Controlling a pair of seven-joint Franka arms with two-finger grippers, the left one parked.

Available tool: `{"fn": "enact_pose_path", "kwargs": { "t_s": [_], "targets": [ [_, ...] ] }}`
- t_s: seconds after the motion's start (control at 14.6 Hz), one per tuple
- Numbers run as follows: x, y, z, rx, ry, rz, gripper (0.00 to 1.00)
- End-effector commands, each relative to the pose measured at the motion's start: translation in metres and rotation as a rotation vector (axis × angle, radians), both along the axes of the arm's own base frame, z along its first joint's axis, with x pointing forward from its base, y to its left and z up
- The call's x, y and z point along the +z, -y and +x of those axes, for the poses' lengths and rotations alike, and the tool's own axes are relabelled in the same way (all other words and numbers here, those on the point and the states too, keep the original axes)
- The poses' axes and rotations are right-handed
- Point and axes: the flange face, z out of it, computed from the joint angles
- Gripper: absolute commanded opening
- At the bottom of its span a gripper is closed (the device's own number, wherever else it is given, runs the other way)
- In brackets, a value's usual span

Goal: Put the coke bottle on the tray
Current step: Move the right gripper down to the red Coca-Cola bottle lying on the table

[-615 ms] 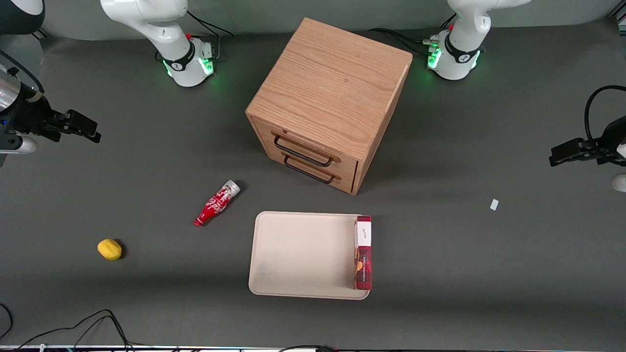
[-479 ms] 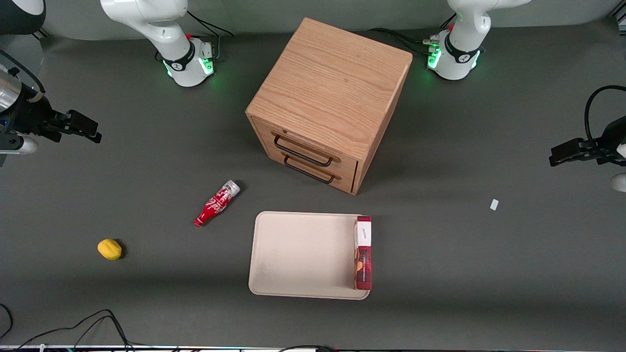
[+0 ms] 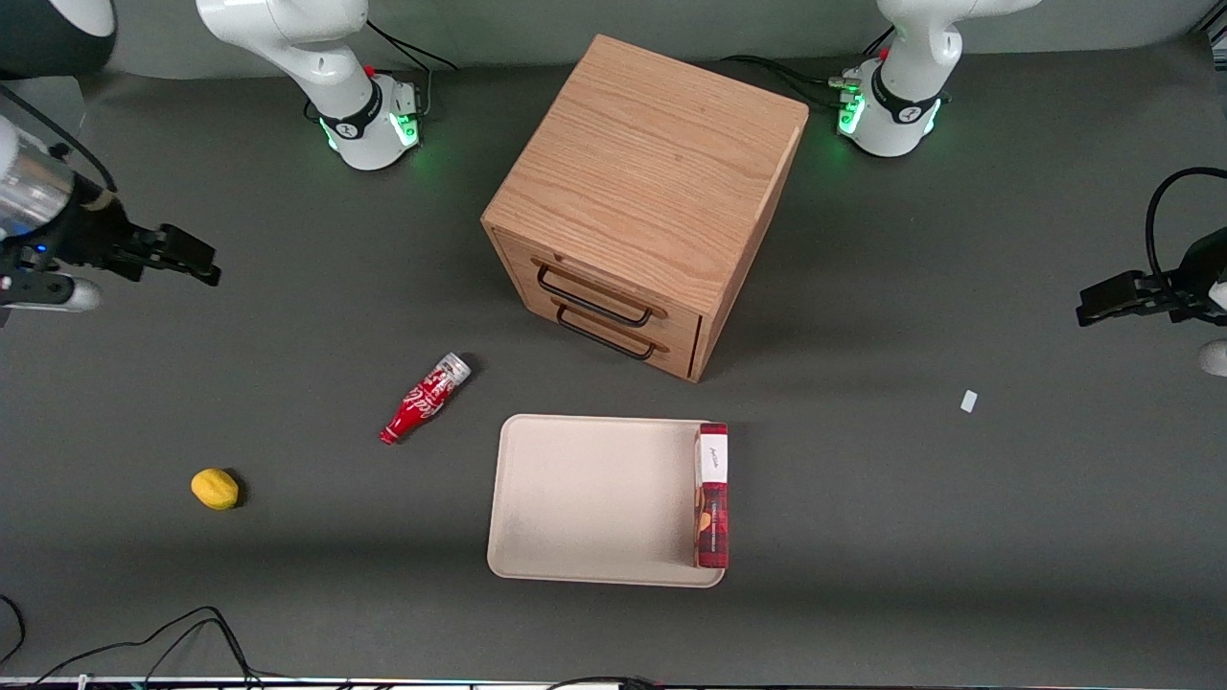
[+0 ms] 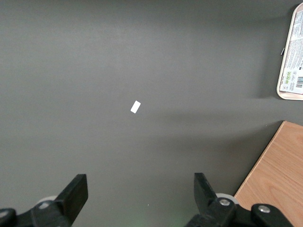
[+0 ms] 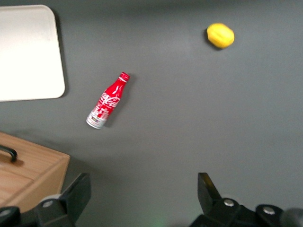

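The coke bottle (image 3: 424, 400) lies on its side on the grey table beside the tray (image 3: 585, 498), its red cap pointing toward the front camera. It also shows in the right wrist view (image 5: 107, 101), as does a corner of the tray (image 5: 28, 56). My gripper (image 3: 192, 259) hangs high over the working arm's end of the table, farther from the front camera than the bottle and well apart from it. Its fingers (image 5: 210, 194) are spread wide open and hold nothing.
A flat red-and-white box (image 3: 711, 495) lies in the tray along one edge. A wooden drawer cabinet (image 3: 642, 201) stands farther back than the tray. A yellow lemon (image 3: 215, 488) lies toward the working arm's end. A small white scrap (image 3: 968, 401) lies toward the parked arm's end.
My gripper has shifted a little toward the middle of the table. The bottle, tray and box have not moved.
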Motion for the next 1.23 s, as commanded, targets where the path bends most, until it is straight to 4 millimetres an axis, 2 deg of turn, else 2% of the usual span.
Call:
{"fn": "enact_pose_path", "kwargs": {
  "t_s": [0.0, 0.14, 0.34, 0.55, 0.75, 1.03, 1.16],
  "targets": [
    [-0.028, -0.044, 0.018, -0.134, -0.013, 0.014, 1.0],
    [-0.058, -0.06, 0.029, -0.222, -0.027, 0.008, 1.0],
    [-0.117, -0.076, 0.039, -0.388, -0.032, 0.001, 1.0],
    [-0.182, -0.08, 0.041, -0.537, -0.005, 0.01, 1.0],
    [-0.247, -0.098, 0.041, -0.646, 0.008, 0.029, 1.0],
    [-0.315, -0.116, 0.044, -0.717, -0.015, 0.032, 1.0],
    [-0.345, -0.116, 0.043, -0.737, -0.015, 0.04, 1.0]
  ]
}}
